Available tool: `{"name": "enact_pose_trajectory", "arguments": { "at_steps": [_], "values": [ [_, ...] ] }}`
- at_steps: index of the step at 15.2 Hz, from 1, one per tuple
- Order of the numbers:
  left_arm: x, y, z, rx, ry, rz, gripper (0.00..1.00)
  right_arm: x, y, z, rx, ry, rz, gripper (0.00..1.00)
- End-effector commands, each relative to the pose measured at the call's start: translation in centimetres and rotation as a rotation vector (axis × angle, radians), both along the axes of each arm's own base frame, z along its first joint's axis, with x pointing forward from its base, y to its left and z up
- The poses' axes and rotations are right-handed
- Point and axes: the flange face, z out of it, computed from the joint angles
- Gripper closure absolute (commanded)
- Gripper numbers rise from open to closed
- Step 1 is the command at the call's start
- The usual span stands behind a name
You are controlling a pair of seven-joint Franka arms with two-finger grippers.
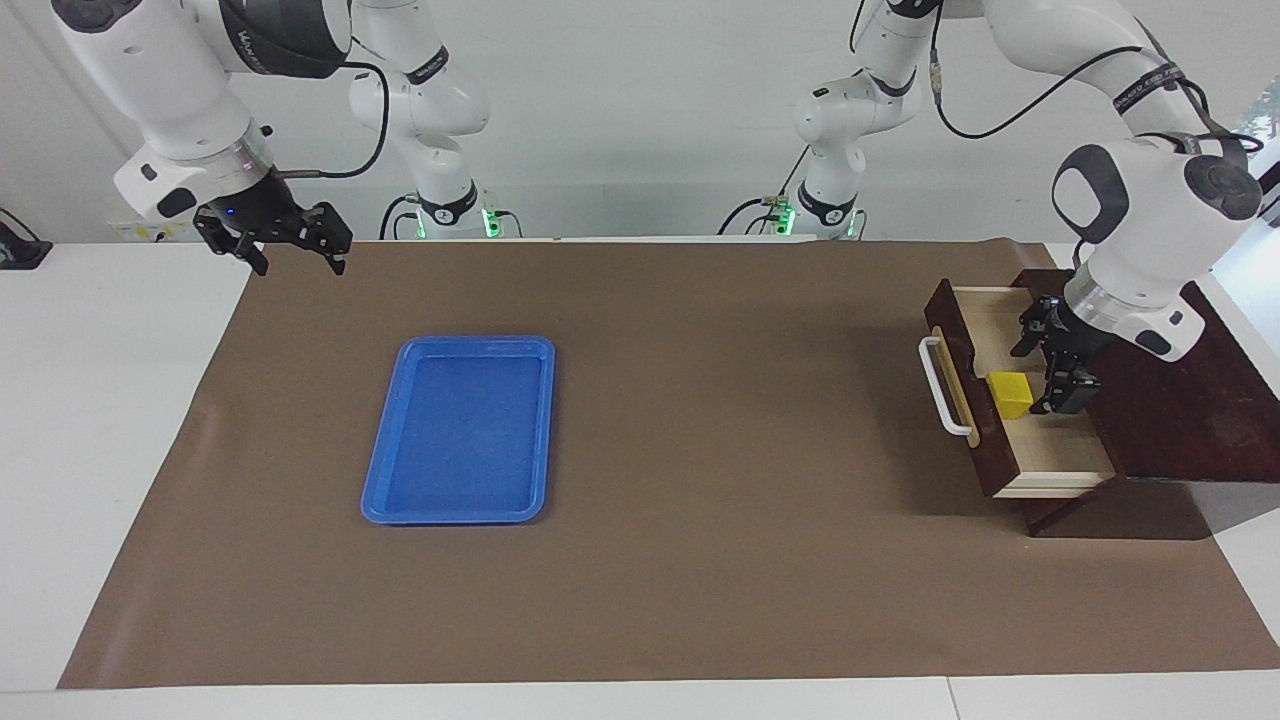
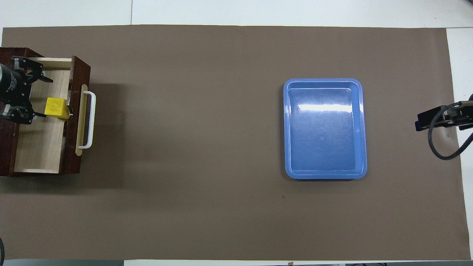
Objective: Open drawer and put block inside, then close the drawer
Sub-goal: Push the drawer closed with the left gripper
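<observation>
We see the left gripper (image 2: 27, 92) cut off at the overhead view's edge | wooden box (image 1: 1190, 400) partly hidden under the left arm | right gripper (image 2: 439, 118) cropped at the edge, finger state unreadable there.

— What is the left arm doing?
— It is reaching down at its own end of the table; its left gripper (image 1: 1050, 360) is hanging low with fingers spread apart.
— And the right arm?
— It is waiting; the right gripper (image 1: 290, 252) is hovering raised, fingers parted, pointing down.
</observation>
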Motion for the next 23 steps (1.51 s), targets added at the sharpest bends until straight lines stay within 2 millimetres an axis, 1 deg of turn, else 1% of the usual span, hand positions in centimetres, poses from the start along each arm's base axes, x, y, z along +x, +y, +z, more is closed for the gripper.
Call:
{"name": "enact_pose_trajectory", "arguments": {
  "at_steps": [1, 3, 4, 7, 8, 12, 17, 20, 21, 23],
  "values": [
    [-0.6, -4.9, 0.4, -0.007, 0.027, 0.006, 0.0, 0.4, -0.7, 0.0, -0.022, -0.032, -0.015, 0.0],
    [-1.3, -7.7, 0.0, -0.001, 0.032, 0.002, 0.0, 0.6, -0.7, -0.1, -0.022, -0.04, -0.014, 0.0],
    [-1.8, -8.4, -0.6, 0.003, 0.034, 0.006, 0.0, 0.6, -0.8, -0.2, -0.022, -0.043, -0.016, 0.0],
    [-3.5, -8.6, -3.0, 0.01, 0.007, 0.04, 0.0, 0.5, -0.8, -0.3, -0.022, -0.034, -0.018, 0.0],
    [-3.8, -8.3, -3.4, 0.012, 0.01, 0.042, 0.0, 0.5, -0.9, -0.2, -0.022, -0.032, -0.019, 0.0],
    [-4.0, -5.8, -4.7, 0.037, -0.007, 0.063, 0.0, 0.4, -0.8, 0.0, -0.022, -0.034, -0.016, 0.0],
    [-3.6, -1.7, -4.4, 0.06, -0.023, 0.057, 0.0, 0.4, -0.6, 0.1, -0.019, -0.034, -0.015, 0.0],
    [-3.4, -0.5, -4.2, 0.06, -0.03, 0.061, 0.0, 0.2, -0.5, 0.1, -0.019, -0.032, -0.014, 0.0],
    [-3.3, 0.9, -4.3, 0.061, -0.029, 0.07, 0.0, 0.2, -0.5, 0.1, -0.019, -0.029, -0.014, 0.0],
    [-3.3, 1.9, -4.1, 0.062, -0.039, 0.048, 0.0, 0.3, -0.5, 0.1, -0.02, -0.034, -0.017, 0.0]
  ]
}}
